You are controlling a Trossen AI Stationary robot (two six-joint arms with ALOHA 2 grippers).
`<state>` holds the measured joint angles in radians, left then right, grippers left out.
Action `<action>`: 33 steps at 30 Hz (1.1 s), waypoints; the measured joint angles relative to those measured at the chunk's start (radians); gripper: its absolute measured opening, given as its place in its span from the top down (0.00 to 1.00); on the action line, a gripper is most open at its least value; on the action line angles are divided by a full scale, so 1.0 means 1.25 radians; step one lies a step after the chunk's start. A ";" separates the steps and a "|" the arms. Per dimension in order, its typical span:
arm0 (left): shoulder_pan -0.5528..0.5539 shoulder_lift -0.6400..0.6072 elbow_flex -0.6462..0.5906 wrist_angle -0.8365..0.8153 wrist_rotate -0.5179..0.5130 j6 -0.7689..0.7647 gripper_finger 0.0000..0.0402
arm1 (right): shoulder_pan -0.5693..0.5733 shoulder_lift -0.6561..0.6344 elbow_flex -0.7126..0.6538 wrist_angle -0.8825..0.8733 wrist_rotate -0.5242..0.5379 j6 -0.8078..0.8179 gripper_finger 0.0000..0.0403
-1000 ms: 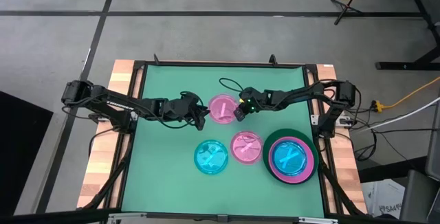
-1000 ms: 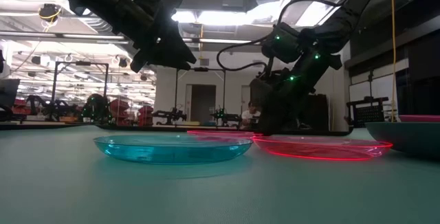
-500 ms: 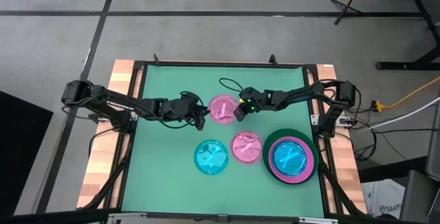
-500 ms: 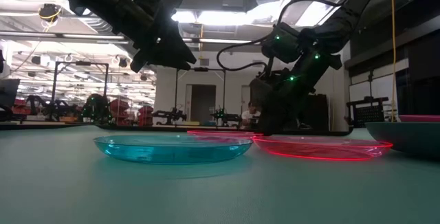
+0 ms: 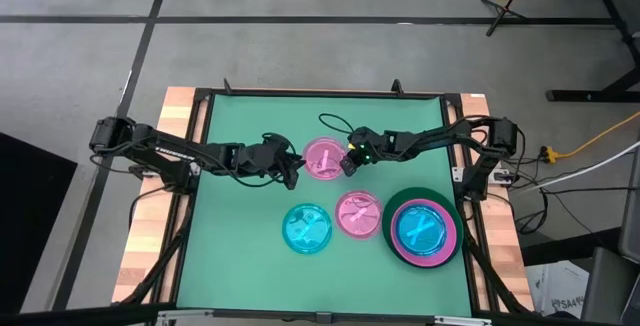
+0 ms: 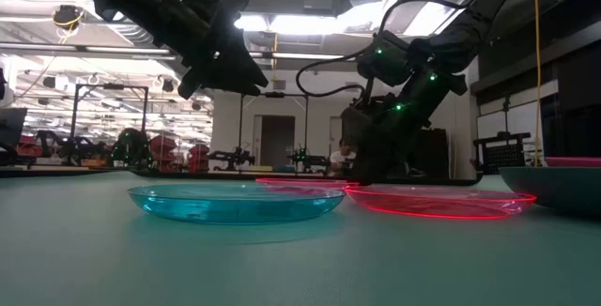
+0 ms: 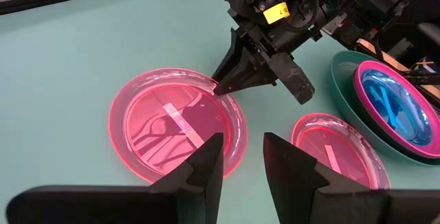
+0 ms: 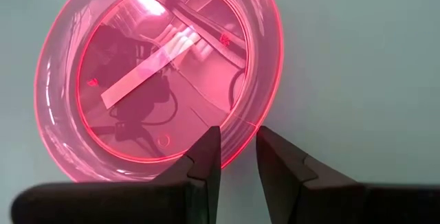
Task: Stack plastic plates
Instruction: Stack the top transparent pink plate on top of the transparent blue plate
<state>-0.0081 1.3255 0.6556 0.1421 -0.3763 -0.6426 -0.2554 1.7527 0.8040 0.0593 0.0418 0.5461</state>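
Note:
A translucent pink plate [image 5: 323, 158] lies flat on the green mat between my two grippers. My right gripper [image 5: 347, 164] is down at its right rim, slightly open. My left gripper [image 5: 295, 171] hovers raised off the mat [image 6: 246, 79] beside the plate's left rim, fingers slightly apart and holding nothing. A second pink plate [image 5: 357, 214] and a cyan plate [image 5: 307, 229] lie flat nearer the front edge. At the right, a dark green plate [image 5: 392, 211] carries a hot pink plate and a cyan plate [image 5: 423, 228]. No dark grey plate shows. My right gripper straddles the pink plate's rim [image 8: 242, 129] on the side toward the table's right, one finger [image 8: 210, 141] over the inside of the rim and one outside. The fingers slant down from the right [image 7: 237, 73]. The plate lies flat on the mat.
A black frame and wooden boards border the mat [image 5: 240, 236]. Bare mat lies at the left and along the far edge. The stack at the right [image 7: 395, 104] sits close to the second pink plate [image 7: 337, 152].

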 joint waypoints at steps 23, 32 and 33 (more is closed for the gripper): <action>0.000 0.000 0.000 0.000 0.000 0.000 0.76 | 0.000 0.000 0.000 -0.001 0.000 0.009 0.86; 0.000 0.000 0.000 0.000 0.000 0.000 0.76 | 0.000 -0.001 0.000 -0.001 0.000 0.003 0.99; 0.000 0.000 0.000 0.000 0.000 0.000 0.76 | 0.000 -0.001 0.000 -0.001 0.000 0.001 0.99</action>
<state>-0.0082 1.3258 0.6556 0.1417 -0.3763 -0.6426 -0.2554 1.7519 0.8040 0.0586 0.0414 0.5472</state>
